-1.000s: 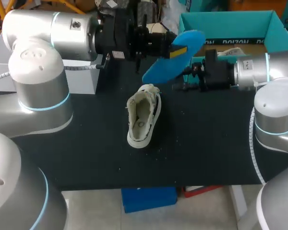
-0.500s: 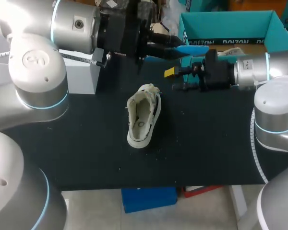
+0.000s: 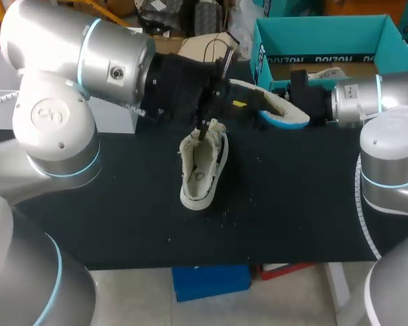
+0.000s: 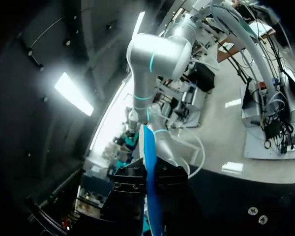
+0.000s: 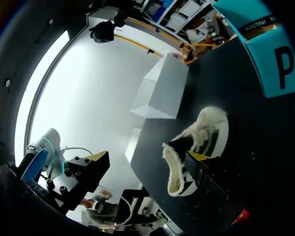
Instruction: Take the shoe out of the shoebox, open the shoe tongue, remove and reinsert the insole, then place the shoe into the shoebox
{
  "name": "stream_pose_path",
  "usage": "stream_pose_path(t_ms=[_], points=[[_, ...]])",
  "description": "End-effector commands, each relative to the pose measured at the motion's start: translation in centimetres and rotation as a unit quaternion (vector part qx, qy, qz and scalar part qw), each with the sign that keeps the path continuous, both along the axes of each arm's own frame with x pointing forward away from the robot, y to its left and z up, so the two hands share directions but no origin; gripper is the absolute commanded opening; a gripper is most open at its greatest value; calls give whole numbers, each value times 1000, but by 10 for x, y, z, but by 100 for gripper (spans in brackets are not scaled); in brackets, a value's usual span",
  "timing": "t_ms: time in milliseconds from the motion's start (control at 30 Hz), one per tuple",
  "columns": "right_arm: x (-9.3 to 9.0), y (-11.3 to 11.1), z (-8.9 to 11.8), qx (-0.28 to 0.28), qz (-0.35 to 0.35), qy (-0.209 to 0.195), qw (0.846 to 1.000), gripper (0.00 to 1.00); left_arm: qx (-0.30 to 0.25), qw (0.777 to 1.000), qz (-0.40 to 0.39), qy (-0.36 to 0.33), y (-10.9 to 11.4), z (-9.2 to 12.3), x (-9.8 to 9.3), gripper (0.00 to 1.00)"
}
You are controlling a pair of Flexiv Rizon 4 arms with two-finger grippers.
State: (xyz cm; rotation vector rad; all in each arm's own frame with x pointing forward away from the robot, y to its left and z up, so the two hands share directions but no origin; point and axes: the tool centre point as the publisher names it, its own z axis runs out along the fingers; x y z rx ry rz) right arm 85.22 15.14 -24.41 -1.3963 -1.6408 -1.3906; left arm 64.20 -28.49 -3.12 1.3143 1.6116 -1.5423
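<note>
Edge-on to the lens, a thin, bright-blue shoe insole [image 4: 148,145] stands clamped in the left gripper [image 4: 150,179], whose two black, bolt-studded finger blocks press against its opposite faces, the insole's narrow blue edge running up between them and on ahead of the gripper.

Left end effector [image 3: 241,105] clamped — right end effector [image 5: 150,157] opposite, fingers spread wide.

Desk [image 3: 109,217]: matt black covering. Shoe [image 3: 202,166]: white cloth, fleecy lining (rubbery sole rim). Insole [image 3: 282,112]: smooth foam. Shoebox [image 3: 387,41]: matt teal card. Left arm [image 3: 88,54], right arm [image 3: 387,95]: smooth satin-silver casings.
</note>
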Motion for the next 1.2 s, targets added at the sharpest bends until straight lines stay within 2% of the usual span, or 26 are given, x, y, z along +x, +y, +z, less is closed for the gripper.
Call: stream_pose_path(t_ms=[33,167,367,633,700,1133,1200], points=[[0,1,-1,0,-2,-1,1000,100,-36,998,-20,-57,25,-36,-23,0],[0,1,-1,0,-2,-1,1000,100,-35,997,-23,-65,32,-64,-34,0],[0,1,-1,0,-2,-1,1000,100,-18,994,-11,-106,35,-100,-39,0],[0,1,-1,0,-2,-1,1000,100,-69,983,-37,-168,45,-142,-54,0],[0,1,-1,0,-2,-1,1000,100,-70,988,-20,-134,48,-149,-53,0],[0,1,-1,0,-2,-1,1000,100,-70,988,-20,-134,48,-149,-53,0],[0,1,-1,0,-2,-1,1000,100,-79,979,-37,-183,42,-156,-55,0]])
